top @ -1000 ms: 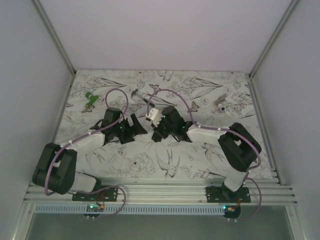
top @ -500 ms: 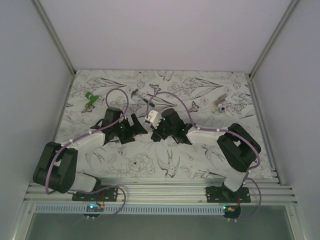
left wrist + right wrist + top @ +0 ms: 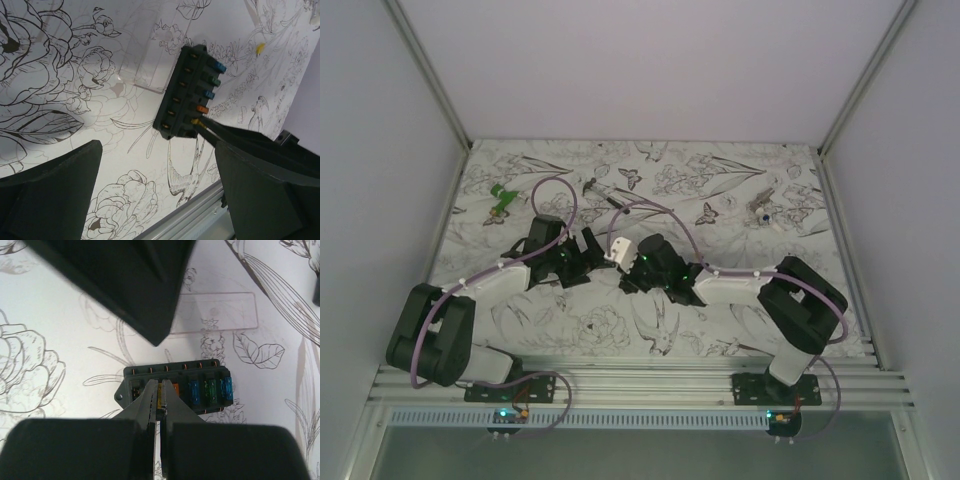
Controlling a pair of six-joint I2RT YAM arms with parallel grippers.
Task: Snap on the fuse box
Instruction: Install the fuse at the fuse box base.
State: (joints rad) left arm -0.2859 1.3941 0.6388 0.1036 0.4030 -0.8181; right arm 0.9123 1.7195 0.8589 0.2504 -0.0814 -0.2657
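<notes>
One small fuse box (image 3: 175, 387), seemingly light, rigid and slick, lies flat on the worktop (image 3: 75, 125), best gripped across its long sides, left hand (image 3: 157, 167) spread wide, right hand (image 3: 159, 405) pressed together on its fuse row.

The fuse box (image 3: 187, 92) cannot be seen in the top view because the two wrists cover it. In the same view, the green piece (image 3: 501, 199) at the far left and the part (image 3: 761, 210) at the far right are too small to identify. In the right wrist view, the yellow fuse (image 3: 159, 394) shows only as a sliver between the closed right gripper (image 3: 160, 389) fingers. The left end of the clear cover (image 3: 215, 312) lies behind a blurred finger (image 3: 135, 285) that is cropped by the top edge.
</notes>
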